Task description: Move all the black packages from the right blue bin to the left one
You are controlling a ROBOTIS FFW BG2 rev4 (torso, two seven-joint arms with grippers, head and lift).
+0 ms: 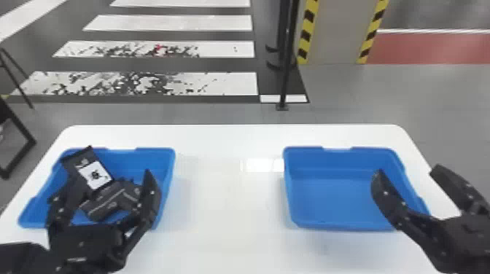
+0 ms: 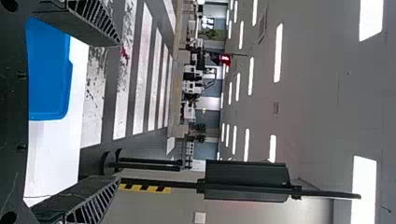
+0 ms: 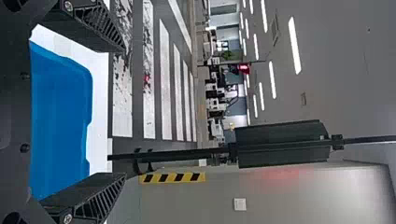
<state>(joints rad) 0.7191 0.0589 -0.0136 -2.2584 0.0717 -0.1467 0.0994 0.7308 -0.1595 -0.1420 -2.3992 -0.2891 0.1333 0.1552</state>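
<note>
Packages [image 1: 105, 204], black, piled in the left bin [image 1: 167, 164] near the left edge of the table [image 1: 226, 204]; left gripper [image 1: 111, 173] at that bin, fingers wide apart, holding nothing; right bin [image 1: 328, 196] near the table's right edge; right gripper [image 1: 407, 169] at its right side, likewise spread, empty

Black packages [image 1: 104, 206] lie heaped in the left blue bin [image 1: 167, 175], the topmost tilted, with a white label. The right blue bin [image 1: 328, 198] sits open on the white bench [image 1: 226, 211], its floor showing.
</note>
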